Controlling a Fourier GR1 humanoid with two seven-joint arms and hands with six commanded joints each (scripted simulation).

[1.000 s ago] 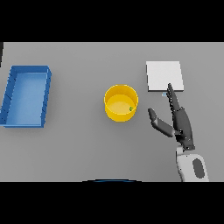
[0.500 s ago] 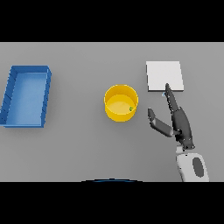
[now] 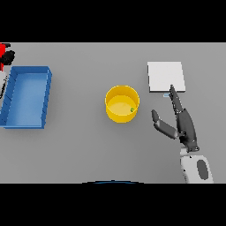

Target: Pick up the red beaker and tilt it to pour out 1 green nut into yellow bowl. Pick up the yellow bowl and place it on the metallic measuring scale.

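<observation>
The yellow bowl (image 3: pixel 108 102) stands upright mid-table with a small green nut (image 3: pixel 132 110) inside near its right wall. To its right my right hand (image 3: pixel 187 129) lies open, its straight fingers pointing at the near edge of the flat metallic scale (image 3: pixel 165 76) and its thumb spread toward the bowl without touching it. At the far left edge a piece of the red beaker (image 3: pixel 2 49) shows. The dark fingers of my left hand (image 3: pixel 9 56) are curled against it. Both are mostly cut off by the edge.
A blue rectangular tray (image 3: pixel 44 98) sits at the left, just below the beaker and left hand. Bare grey table lies between the tray, the bowl and the scale.
The red beaker and my left hand have come into view at the far left edge. My right hand has hardly moved. The bowl and nut stay put.
</observation>
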